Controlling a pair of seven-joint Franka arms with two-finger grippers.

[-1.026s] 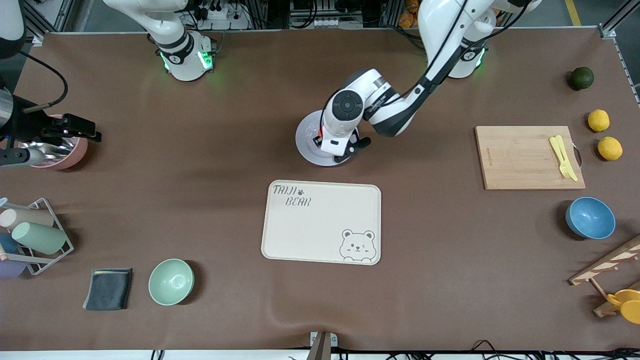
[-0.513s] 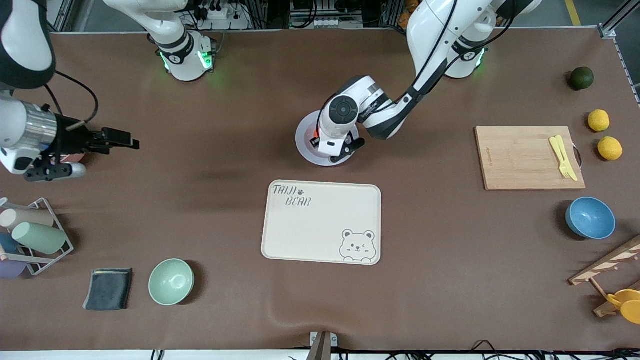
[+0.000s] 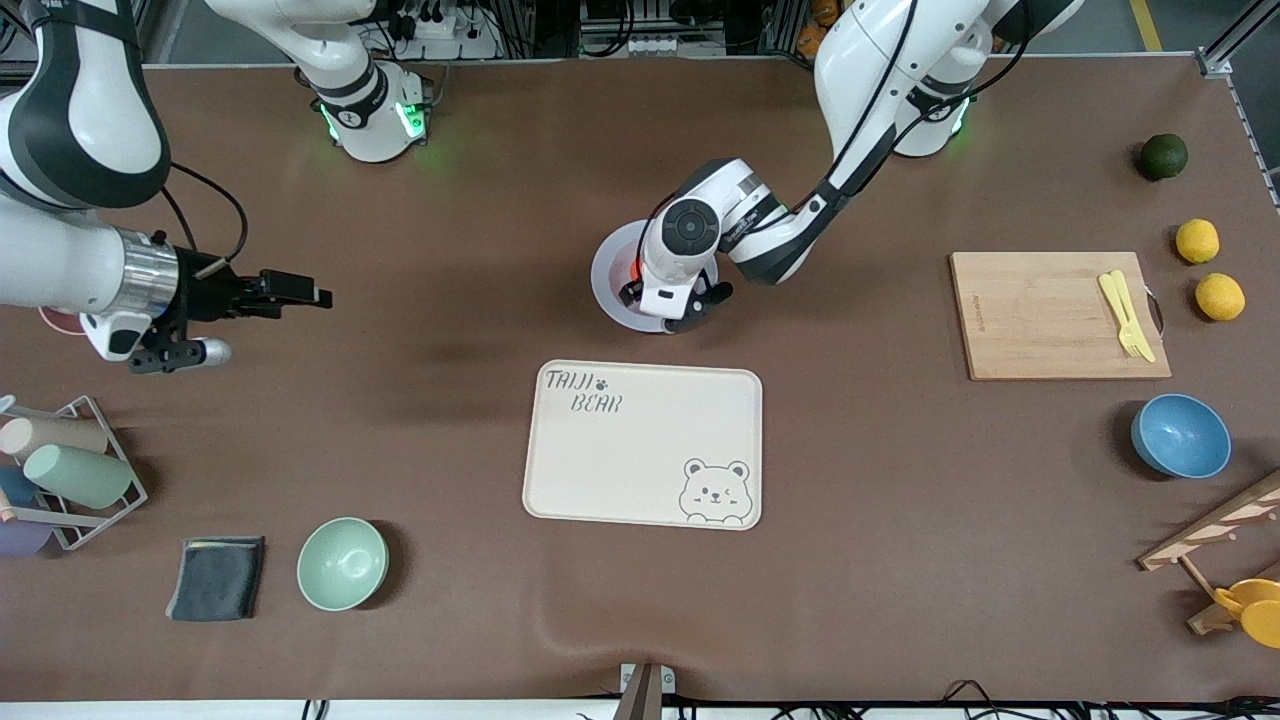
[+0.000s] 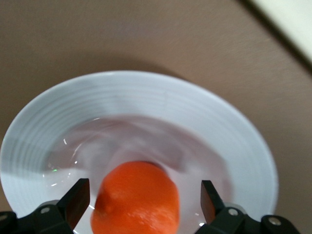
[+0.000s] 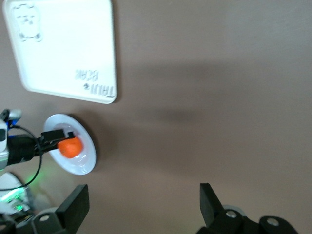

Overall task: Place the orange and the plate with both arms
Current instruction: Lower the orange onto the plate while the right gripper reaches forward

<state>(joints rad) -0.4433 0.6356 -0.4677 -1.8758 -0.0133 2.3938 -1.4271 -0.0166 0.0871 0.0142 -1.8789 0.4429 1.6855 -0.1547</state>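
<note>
The left gripper (image 4: 141, 200) hangs low over the round, pale lavender-white ridged plate (image 4: 58, 112), fingers spread either side of the small glossy red-orange fruit (image 4: 136, 200) sitting in its sunken centre, having just released the fruit. The right gripper (image 5: 141, 202), jaws parted and empty, hovers over bare brown matting (image 3: 450, 300), toward the right arm's end of the table.

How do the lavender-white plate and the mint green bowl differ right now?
The plate is shallow with a wide rim; the mint green bowl is deep. The plate holds the orange, with the left gripper open around it; the bowl holds nothing and no gripper is near it. The plate lies farther from the front camera than the bowl. The right gripper is open over bare table. Both dishes are round and sit on the mat.
</note>
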